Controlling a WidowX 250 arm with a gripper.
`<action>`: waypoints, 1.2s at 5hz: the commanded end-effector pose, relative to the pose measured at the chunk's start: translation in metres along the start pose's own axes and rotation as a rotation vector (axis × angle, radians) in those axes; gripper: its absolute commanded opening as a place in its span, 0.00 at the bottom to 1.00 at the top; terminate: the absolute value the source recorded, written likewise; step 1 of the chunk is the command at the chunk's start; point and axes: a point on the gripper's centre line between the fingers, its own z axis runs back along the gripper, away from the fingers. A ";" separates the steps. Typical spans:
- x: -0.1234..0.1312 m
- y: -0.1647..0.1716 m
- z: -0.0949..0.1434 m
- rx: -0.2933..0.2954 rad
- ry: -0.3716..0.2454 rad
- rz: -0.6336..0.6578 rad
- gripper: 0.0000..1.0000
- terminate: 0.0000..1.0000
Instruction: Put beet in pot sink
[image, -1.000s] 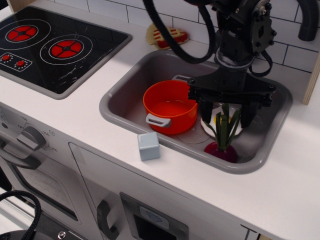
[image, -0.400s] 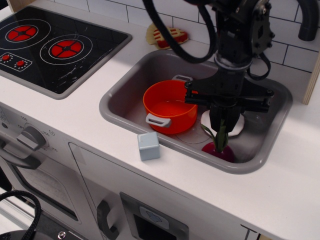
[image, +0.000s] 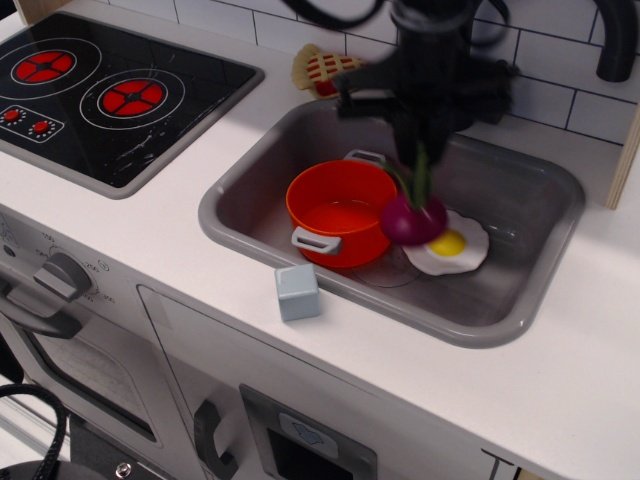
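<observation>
The gripper (image: 420, 150) pinches the beet (image: 412, 218) by its leaves (bulb dangling free), holding it above the sink (image: 520, 300), beside the pot (image: 340, 212) on its right.

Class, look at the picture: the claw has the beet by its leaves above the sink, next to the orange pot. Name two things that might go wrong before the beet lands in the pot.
1. The claw grips only the thin leaves, so the beet may swing or slip out and drop onto the egg.
2. The beet hangs at the right rim of the pot, not over its middle; released early, it might hit the rim and roll into the sink.
</observation>
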 end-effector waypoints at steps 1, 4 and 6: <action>0.056 0.045 0.013 0.079 -0.055 0.085 0.00 0.00; 0.042 0.038 -0.010 0.070 0.001 0.063 0.00 0.00; 0.042 0.035 -0.007 0.099 0.036 0.078 1.00 0.00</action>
